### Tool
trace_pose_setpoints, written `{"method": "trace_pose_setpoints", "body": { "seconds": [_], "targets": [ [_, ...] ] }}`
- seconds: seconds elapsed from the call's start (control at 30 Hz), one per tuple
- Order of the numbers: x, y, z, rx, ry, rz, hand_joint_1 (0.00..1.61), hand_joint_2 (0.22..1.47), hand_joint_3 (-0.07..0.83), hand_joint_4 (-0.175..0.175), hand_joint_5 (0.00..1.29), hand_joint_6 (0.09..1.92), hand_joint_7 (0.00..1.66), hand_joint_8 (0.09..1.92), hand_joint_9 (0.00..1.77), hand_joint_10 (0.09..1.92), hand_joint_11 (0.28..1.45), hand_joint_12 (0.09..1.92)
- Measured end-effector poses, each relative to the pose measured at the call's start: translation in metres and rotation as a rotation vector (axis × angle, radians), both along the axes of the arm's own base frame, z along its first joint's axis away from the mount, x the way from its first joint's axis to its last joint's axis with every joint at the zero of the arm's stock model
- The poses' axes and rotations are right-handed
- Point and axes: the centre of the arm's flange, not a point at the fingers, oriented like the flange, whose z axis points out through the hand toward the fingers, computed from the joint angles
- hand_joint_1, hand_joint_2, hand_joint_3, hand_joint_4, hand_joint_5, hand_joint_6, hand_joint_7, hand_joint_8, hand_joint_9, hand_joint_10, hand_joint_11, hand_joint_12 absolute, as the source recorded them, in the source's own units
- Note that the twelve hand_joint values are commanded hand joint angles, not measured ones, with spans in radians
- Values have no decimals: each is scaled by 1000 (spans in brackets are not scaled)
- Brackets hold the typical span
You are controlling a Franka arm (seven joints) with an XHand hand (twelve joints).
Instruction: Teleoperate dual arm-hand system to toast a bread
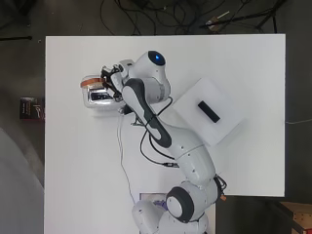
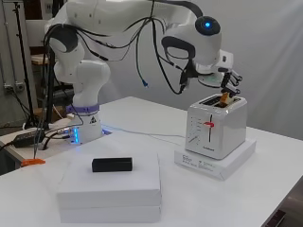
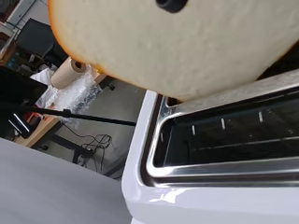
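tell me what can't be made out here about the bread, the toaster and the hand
- Slice of pale bread with orange crust: wrist view's edges cut it off; whether its lower edge has entered the slot is unclear.
- White toaster with chrome top: overhead, the arm covers its right side.
- Black and white hand: side view shows curled fingers on the bread, but the contact is too small to trace.

toaster (image 3: 187, 200): glossy white shell, shiny metal slots | bread (image 3: 187, 51): matt, porous

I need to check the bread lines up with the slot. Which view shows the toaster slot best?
The wrist view: the toaster slot shows open and close, the bread at its edge. The overhead view hides it partly under the arm; the side view shows only its rim.
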Motion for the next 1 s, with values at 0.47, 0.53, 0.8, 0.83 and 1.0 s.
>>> {"method": "trace_pose_setpoints", "body": {
  "seconds": [0.47, 0.53, 0.8, 0.83, 1.0],
  "targets": [
    [-9, -14, 19, -349, -145, -22, 53, 1011, 11, 31, 286, 87, 234, 87, 286, 87, 366, 87],
    [-7, -55, 7, -437, -139, -103, 53, 1031, 15, 16, 258, 87, 229, 87, 282, 87, 363, 87],
    [-17, -146, -9, -569, -149, -205, 40, 1053, 9, -35, 240, 87, 235, 87, 291, 87, 369, 87],
    [-17, -146, -13, -574, -143, -200, 33, 1050, 7, -41, 235, 87, 235, 87, 296, 87, 373, 87],
    [-21, -154, -55, -548, -112, -199, 72, 984, -5, -61, 184, 87, 280, 87, 467, 87, 463, 87]
  ]
}}
